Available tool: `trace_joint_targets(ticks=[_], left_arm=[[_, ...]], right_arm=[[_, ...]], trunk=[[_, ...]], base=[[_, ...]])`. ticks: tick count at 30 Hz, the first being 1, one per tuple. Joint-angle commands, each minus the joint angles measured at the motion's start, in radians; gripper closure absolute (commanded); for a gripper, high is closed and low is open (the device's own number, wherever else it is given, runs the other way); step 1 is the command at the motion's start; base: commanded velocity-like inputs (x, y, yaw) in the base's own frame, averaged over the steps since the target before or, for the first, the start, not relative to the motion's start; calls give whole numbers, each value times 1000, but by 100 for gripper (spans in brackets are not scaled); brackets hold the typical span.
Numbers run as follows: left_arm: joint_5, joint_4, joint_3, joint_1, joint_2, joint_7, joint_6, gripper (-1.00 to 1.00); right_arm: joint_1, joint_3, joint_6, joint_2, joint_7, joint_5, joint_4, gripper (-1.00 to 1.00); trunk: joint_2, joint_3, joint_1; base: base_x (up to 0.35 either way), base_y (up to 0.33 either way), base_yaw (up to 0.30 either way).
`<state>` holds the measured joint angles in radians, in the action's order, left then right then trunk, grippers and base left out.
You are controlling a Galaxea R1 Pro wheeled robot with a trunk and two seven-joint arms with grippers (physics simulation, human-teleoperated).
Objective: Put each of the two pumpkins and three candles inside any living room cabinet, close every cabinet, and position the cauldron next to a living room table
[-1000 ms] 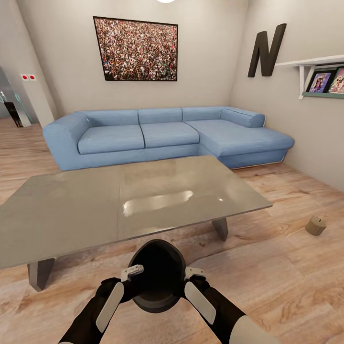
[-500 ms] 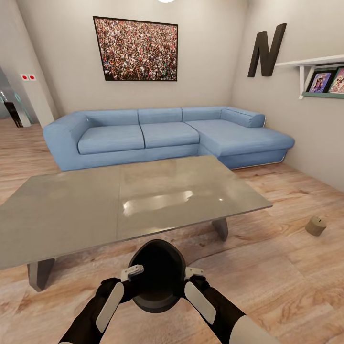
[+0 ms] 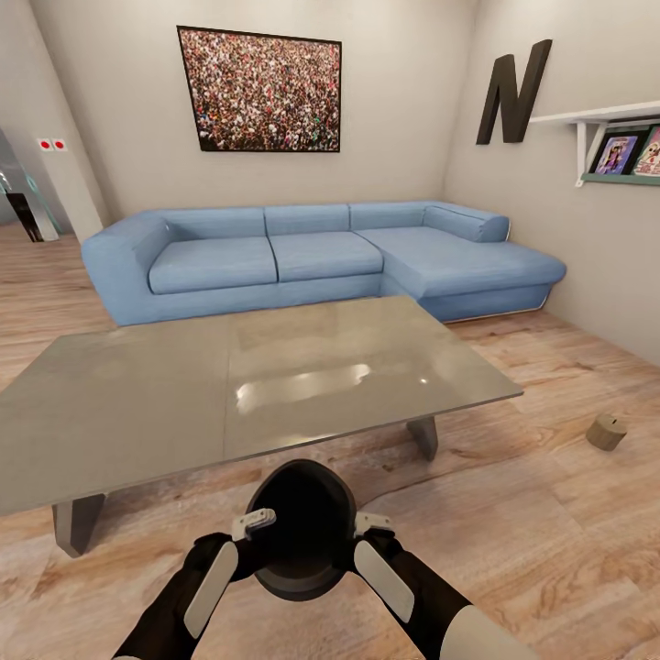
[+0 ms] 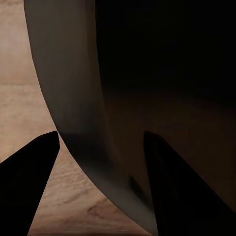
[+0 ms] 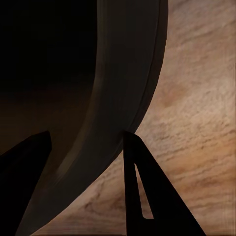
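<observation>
Wooden floor (image 3: 550,513) bears the table (image 3: 137,412) and a candle (image 3: 606,432)

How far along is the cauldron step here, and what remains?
In hand: both end effectors, left and right, grip the round black cauldron by its rim in front of the low grey glass-topped table. Left: setting it down. A squat cylinder, probably a candle, lies on the wooden floor. The cabinet isn't visible, so that step can't be judged.

Colours, living room
Round black cauldron pot (image 3: 302,532); grey glass-topped table (image 3: 165,403); blue fabric corner sofa (image 3: 312,257); pale wood-grain plank floor (image 3: 550,513).
</observation>
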<state>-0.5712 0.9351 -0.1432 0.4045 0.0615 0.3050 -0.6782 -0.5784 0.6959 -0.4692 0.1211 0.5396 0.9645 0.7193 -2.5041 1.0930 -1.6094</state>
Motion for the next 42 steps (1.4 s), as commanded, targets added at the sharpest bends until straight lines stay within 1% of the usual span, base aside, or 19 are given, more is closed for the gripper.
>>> trace_joint_targets(ticks=[1, 8, 12, 17, 30, 42], left_arm=[[6, 21, -3, 1, -1, 11, -3, 100], [6, 21, -3, 1, -1, 11, -3, 100], [5, 21, -3, 1, 0, 11, -3, 100], [5, 21, -3, 1, 0, 11, -3, 100], [5, 21, -3, 1, 0, 11, -3, 100], [5, 21, -3, 0, 0, 11, -3, 100]], right_arm=[[-1, 5, -8, -1, 10, 5, 0, 100], [-1, 4, -8, -1, 10, 5, 0, 100], [-1, 4, -8, -1, 10, 5, 0, 100], [-1, 4, -8, -1, 10, 5, 0, 100], [-1, 4, -8, -1, 10, 5, 0, 100], [-1, 4, -8, -1, 10, 5, 0, 100]], trunk=[[-1, 1, 0], [-1, 1, 0], [-1, 16, -1], [-1, 16, -1], [-4, 67, -7], [-4, 67, -7]], base=[[0, 0, 0], [0, 0, 0], [0, 0, 0], [0, 0, 0], [0, 0, 0], [0, 0, 0]])
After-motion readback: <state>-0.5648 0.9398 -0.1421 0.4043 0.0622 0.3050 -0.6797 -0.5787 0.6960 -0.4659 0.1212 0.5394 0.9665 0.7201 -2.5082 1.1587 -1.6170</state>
